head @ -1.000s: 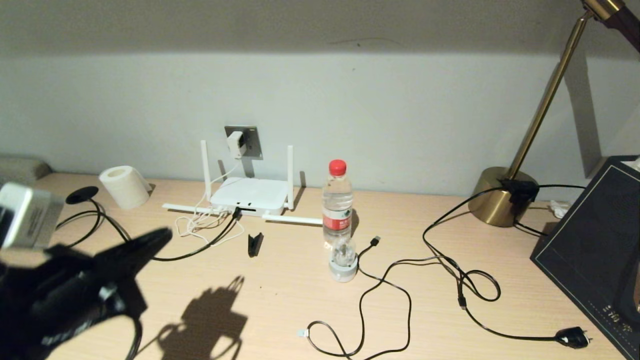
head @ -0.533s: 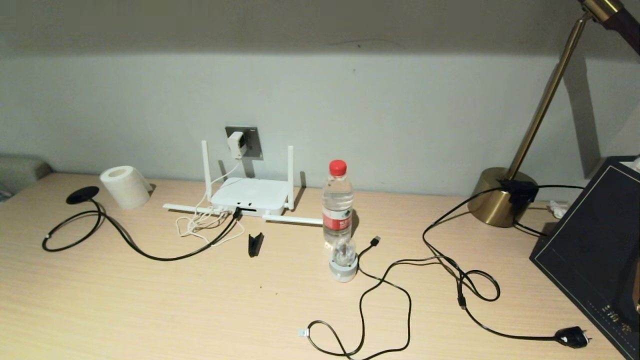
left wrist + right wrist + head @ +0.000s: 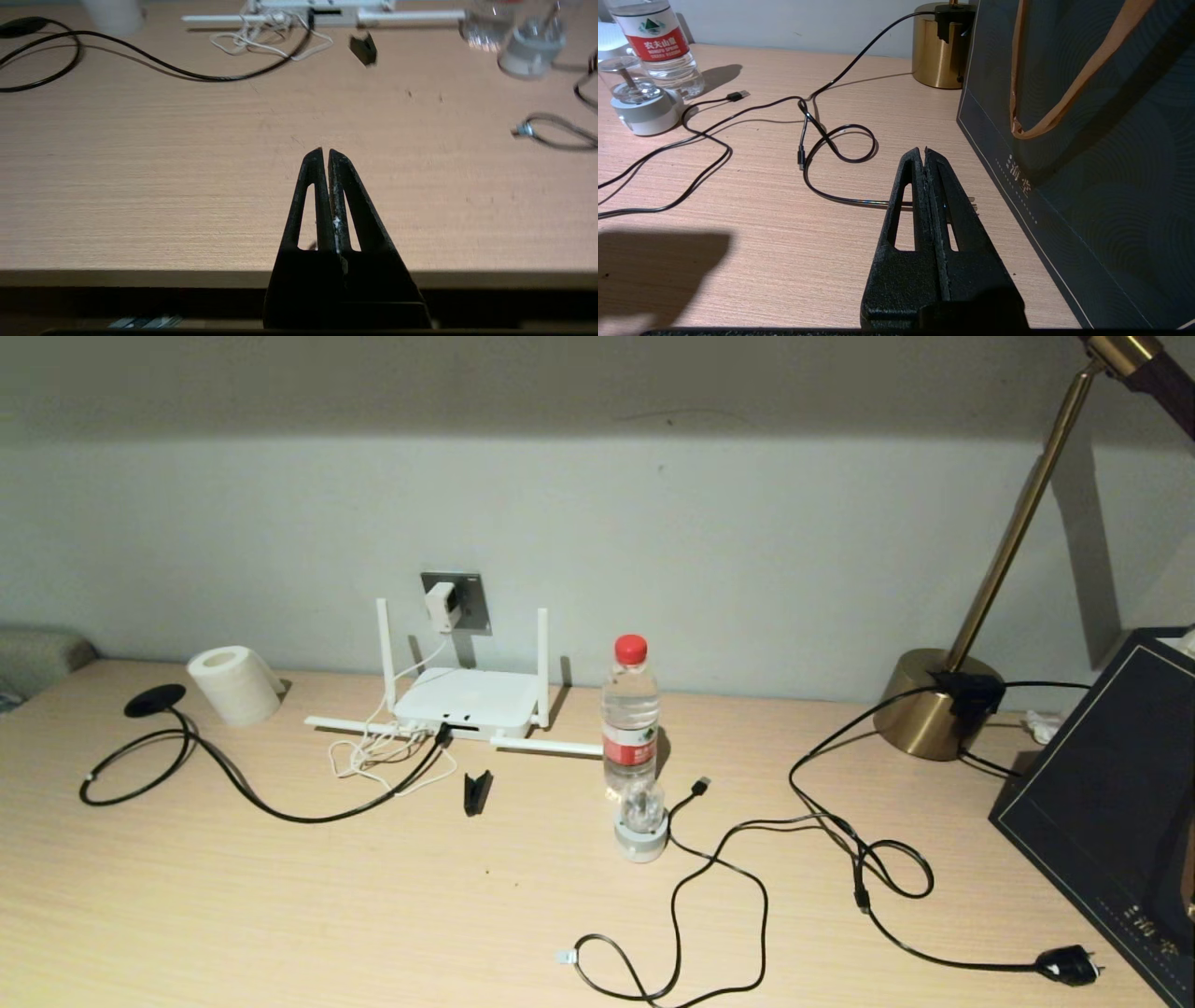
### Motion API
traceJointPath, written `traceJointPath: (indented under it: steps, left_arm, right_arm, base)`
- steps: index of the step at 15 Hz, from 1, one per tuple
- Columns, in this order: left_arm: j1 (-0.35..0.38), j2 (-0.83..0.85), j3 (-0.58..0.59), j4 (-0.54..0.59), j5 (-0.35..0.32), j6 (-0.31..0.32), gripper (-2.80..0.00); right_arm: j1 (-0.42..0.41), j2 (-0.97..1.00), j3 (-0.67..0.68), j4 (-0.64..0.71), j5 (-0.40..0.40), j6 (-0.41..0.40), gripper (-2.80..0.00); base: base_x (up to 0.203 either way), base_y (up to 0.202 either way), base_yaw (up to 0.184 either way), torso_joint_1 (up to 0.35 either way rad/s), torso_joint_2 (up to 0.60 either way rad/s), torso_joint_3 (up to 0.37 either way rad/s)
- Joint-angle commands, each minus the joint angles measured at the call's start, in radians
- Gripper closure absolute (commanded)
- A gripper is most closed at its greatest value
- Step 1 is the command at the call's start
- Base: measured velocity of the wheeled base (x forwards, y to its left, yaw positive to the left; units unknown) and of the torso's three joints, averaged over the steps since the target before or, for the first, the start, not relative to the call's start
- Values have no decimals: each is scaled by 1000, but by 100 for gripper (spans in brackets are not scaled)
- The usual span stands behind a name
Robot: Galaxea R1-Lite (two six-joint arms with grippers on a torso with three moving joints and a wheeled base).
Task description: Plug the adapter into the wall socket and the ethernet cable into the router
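The brass desk lamp at the tabletop's far right corner is cut off above its stem.

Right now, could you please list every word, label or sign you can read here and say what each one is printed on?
"农夫山泉": white characters on the red label of the water bottle.
A small line under it on the same label: too small to read.
Pale characters on the dark paper bag: too blurred to read.
Nothing readable on the router or the wall socket.

White adapter seated in wall socket, black ethernet cable plugged into router, water bottle beside it on worktop
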Motion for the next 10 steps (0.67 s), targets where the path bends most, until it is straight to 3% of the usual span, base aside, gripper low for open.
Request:
traceJointPath:
  steps: [1,10]
  left_arm:
    - [10,-44,14,-3,15,-69,0]
    - [10,-44,15,-4,15,-69,0]
  right_arm:
    - [0,2,35,-1,0,-1,0]
    - [0,2,35,-1,-1,13,0]
  base:
    - [0,0,0,0,0,0]
    - [0,0,0,0,0,0]
